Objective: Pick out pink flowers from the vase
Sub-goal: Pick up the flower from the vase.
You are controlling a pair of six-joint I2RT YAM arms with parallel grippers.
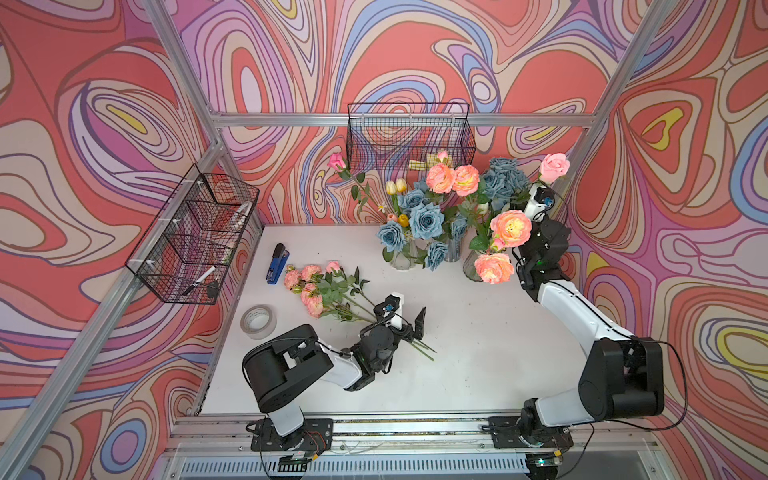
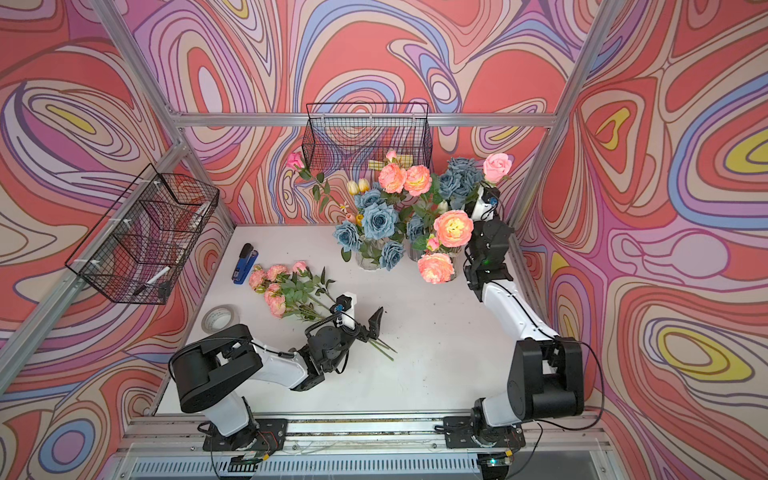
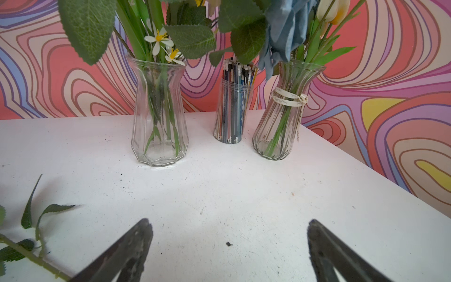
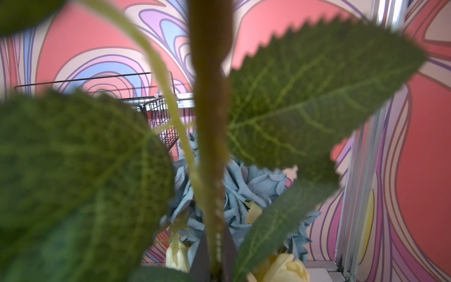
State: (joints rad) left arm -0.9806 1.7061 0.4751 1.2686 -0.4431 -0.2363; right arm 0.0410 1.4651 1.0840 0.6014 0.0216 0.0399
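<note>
Pink flowers (image 1: 510, 227) stand among blue roses (image 1: 420, 220) in two glass vases (image 3: 158, 117) (image 3: 280, 122) at the back of the table. My right gripper (image 4: 216, 238) is shut on the green stem (image 4: 211, 146) of a pink rose (image 1: 555, 166), (image 2: 496, 166) that rises at the back right; leaves hide the stem's lower end. A bunch of pink flowers (image 1: 309, 286) lies on the table at the left. My left gripper (image 3: 229, 223), (image 1: 409, 322) hangs open and holds nothing, just above the stem ends of that bunch.
A clear cup of pencils (image 3: 233, 107) stands between the vases. A blue stapler (image 1: 277, 257) and a tape roll (image 1: 258, 321) lie at the table's left. Wire baskets hang on the back wall (image 1: 409, 137) and the left wall (image 1: 195, 237).
</note>
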